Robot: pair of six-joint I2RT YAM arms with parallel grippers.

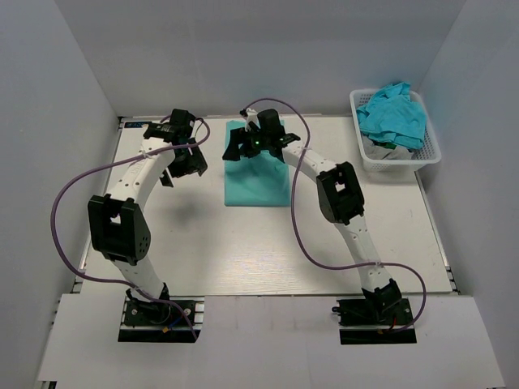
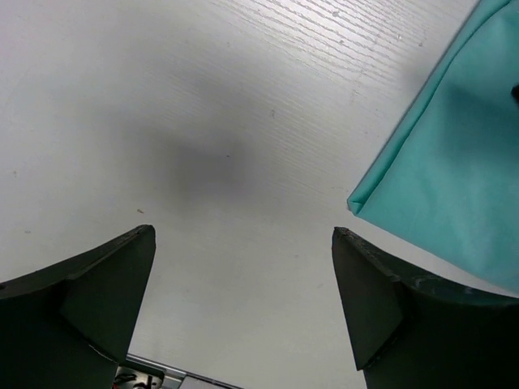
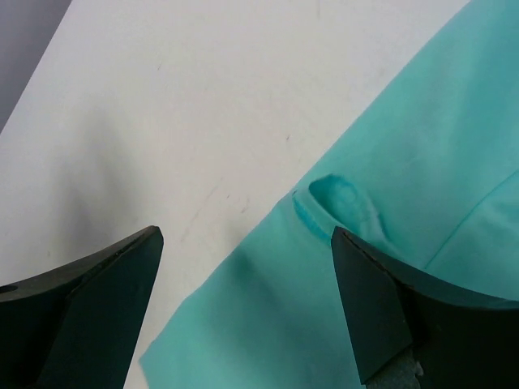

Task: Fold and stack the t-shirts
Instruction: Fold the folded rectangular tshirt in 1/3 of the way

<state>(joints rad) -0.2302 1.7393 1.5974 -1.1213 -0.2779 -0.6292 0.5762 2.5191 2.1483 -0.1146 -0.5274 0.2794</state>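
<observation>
A teal t-shirt [image 1: 258,180] lies folded into a flat rectangle at the far middle of the table. Its edge and neck opening show in the right wrist view [image 3: 389,243], and one folded corner shows in the left wrist view [image 2: 454,178]. My right gripper [image 1: 243,146] is open and empty, hovering over the shirt's far end [image 3: 243,235]. My left gripper [image 1: 188,158] is open and empty over bare table just left of the shirt [image 2: 243,235]. More crumpled turquoise t-shirts [image 1: 393,113] sit in the basket.
A white lattice basket [image 1: 422,158] stands at the far right corner with something grey under the shirts. White walls close in the back and sides. Purple cables loop beside both arms.
</observation>
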